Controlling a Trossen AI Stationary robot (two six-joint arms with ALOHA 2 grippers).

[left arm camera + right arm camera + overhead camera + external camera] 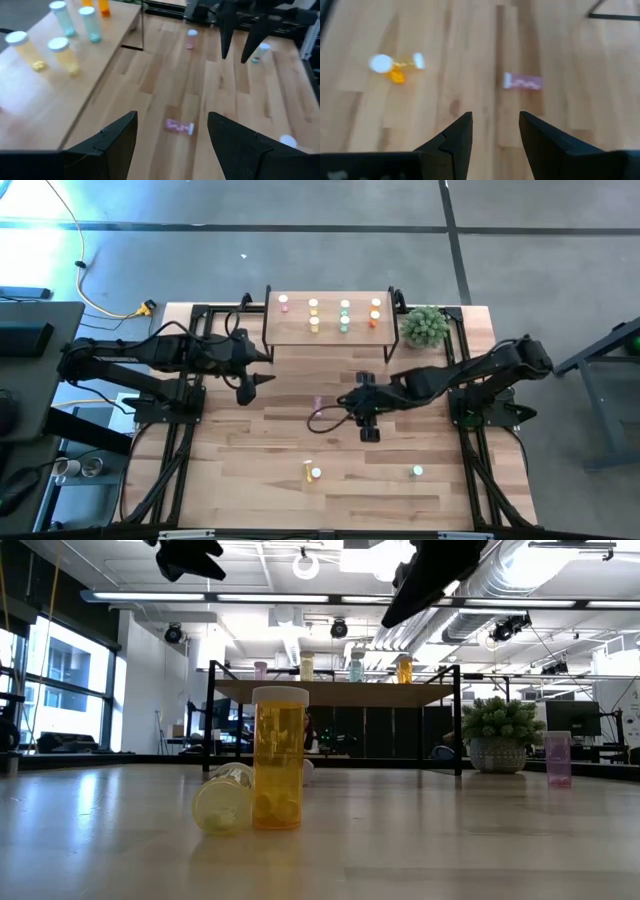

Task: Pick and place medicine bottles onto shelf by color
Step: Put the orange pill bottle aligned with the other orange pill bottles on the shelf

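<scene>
Shelf [330, 332] at the table's far edge already carries seven bottles by colour: one pink, two yellow, two green, two orange. Five remain on the tabletop [250, 450]: a pink bottle [318, 403] lying on its side mid-table, an upright orange bottle [316, 473] touching a toppled yellow bottle [307, 469] near the front, a green bottle [417, 471] standing front-right, and a second pink bottle upright at the right

Step in hand, by judgement: the reach for the fallen pink one

Right gripper [362, 418] hangs above the table just beside that bottle, fingers parted and holding nothing; in its wrist view the bottle [522, 81] lies ahead of the tips, off to one side, not between them

Left gripper [247, 388] moves near the shelf's left end, jaws spread, nothing in them

Next move calls for shifting the left gripper over the bottle, turning the fingers across its body, descending, then closing
</scene>
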